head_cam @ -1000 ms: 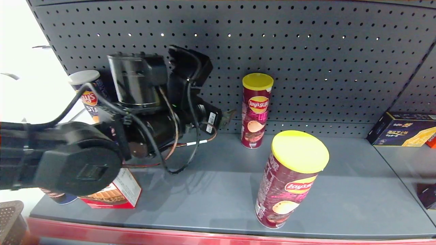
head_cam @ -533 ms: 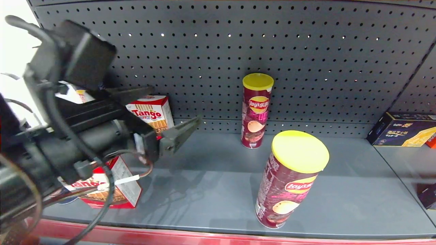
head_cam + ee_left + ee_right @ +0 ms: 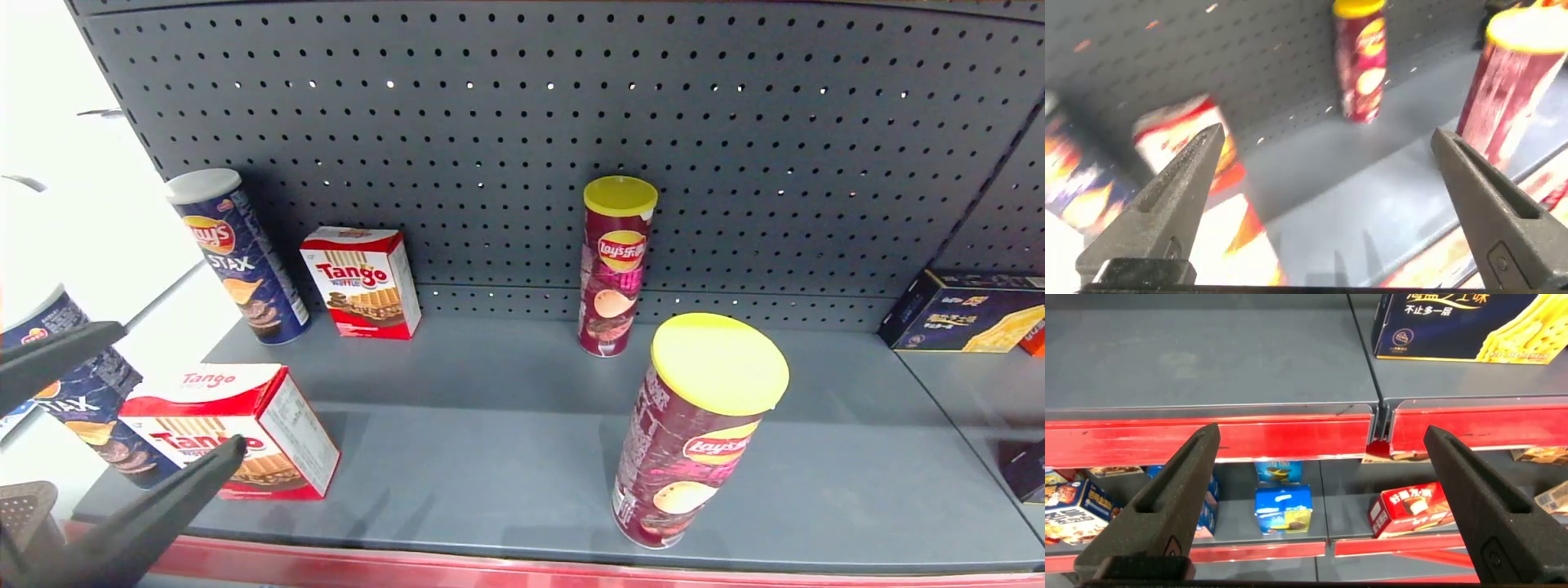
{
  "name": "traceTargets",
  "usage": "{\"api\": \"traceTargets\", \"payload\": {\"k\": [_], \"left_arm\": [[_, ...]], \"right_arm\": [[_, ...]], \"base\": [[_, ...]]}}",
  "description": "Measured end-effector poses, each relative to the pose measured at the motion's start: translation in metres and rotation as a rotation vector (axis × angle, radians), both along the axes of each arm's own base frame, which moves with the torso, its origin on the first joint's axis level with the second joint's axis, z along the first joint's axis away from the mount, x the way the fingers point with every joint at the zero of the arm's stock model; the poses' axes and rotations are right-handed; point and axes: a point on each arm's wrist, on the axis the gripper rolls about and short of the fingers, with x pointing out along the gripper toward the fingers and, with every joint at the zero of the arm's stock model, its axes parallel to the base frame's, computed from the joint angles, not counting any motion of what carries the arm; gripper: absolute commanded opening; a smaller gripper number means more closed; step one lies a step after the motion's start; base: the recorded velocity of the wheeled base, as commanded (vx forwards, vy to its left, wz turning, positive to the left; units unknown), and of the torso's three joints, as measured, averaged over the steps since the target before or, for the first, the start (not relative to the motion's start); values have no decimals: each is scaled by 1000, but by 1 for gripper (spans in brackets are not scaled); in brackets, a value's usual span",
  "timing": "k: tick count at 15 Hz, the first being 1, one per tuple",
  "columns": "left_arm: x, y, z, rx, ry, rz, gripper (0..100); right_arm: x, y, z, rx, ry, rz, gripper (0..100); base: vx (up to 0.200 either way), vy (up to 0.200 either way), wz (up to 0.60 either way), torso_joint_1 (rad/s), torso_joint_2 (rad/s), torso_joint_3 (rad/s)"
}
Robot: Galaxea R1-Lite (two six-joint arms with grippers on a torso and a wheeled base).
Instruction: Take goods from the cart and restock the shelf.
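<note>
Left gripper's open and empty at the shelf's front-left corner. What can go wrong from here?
1. The left gripper hangs open right by the front wafer box and the front blue can. Both stand near the edge of the shelf, so a careless swing could knock either one off.
2. The front maroon can is tall and stands close to the front lip. A bump during the next placement might topple it.

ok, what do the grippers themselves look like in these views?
Left gripper: two matte dark grey fingers, broad at the base and tapering to blunt tips, with a small round hole near each base. Right gripper: the same wedge-shaped fingers, dark grey with a grainy surface and a small round hole near each base.
</note>
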Motion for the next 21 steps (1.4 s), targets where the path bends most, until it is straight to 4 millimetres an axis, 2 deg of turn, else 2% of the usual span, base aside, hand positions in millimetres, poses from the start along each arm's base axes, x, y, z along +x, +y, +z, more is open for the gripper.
{"api": "traceTargets", "payload": {"k": [4,6,9,10,14,19,21], "left_arm": [[-28,35,-42,13,-34,263,100],[-43,44,-73,29,-9,376,100],[-63,50,-122,113,195,515,100],[-69,51,-132,119,223,553,100],[-83,51,-141,15,143,662,100],[-89,51,-143,-41,88,659,100],[-89,49,-144,-91,104,593,100]], "right_arm": [[0,0,0,0,0,0,100],[0,0,0,0,0,0,100],[0,0,0,0,0,0,100],[0,0,0,0,0,0,100],[0,0,0,0,0,0,100],[0,0,0,0,0,0,100],[0,0,0,0,0,0,100]], "base": [[0,0,0,0,0,0],[0,0,0,0,0,0],[0,0,0,0,0,0],[0,0,0,0,0,0],[0,0,0,0,0,0],[0,0,0,0,0,0],[0,0,0,0,0,0]]}}
